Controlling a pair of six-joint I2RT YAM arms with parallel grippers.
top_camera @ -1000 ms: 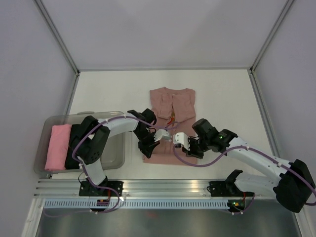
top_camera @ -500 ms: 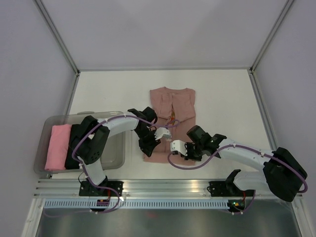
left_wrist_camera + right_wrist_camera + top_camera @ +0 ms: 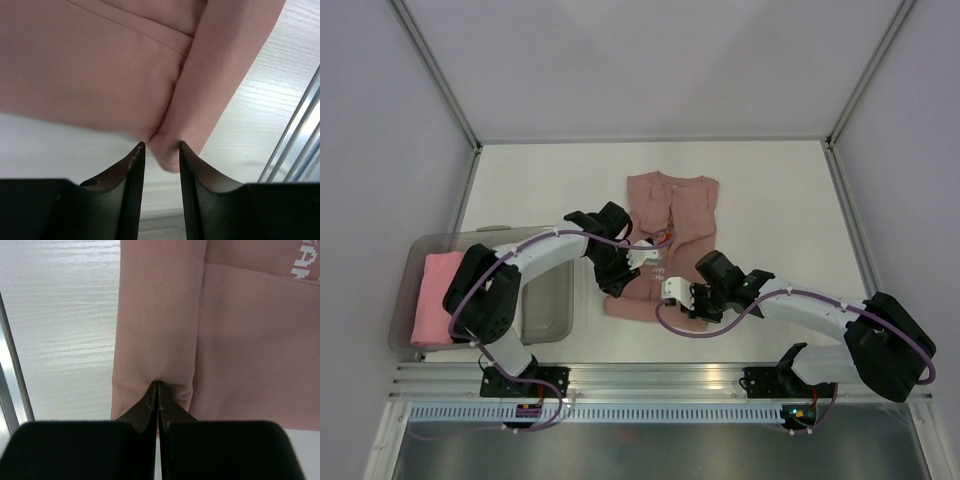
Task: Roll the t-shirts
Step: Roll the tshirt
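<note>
The dusty salmon-pink t-shirt (image 3: pixel 685 205) lies flat mid-table, folded into a long strip, with its small red-brown print (image 3: pixel 665 238) near the middle. My left gripper (image 3: pixel 645 255) hovers over the strip's left side. In the left wrist view it (image 3: pixel 160 145) stands open, and a folded corner of the t-shirt (image 3: pixel 100 65) pokes loosely between the fingertips. My right gripper (image 3: pixel 672 292) is at the shirt's near edge. In the right wrist view it (image 3: pixel 157 383) is shut, and the t-shirt (image 3: pixel 250 340) puckers around its tips at the hem.
A clear plastic bin (image 3: pixel 550 310) stands at the left with a bright pink roll (image 3: pixel 435 295) inside. Aluminium rails (image 3: pixel 650 375) run along the near edge. Enclosure walls close in the table on three sides.
My left gripper has opened and shifted slightly away from me. My right gripper has come down at the shirt's near edge, staying shut. The shirt's near end has moved a little left.
</note>
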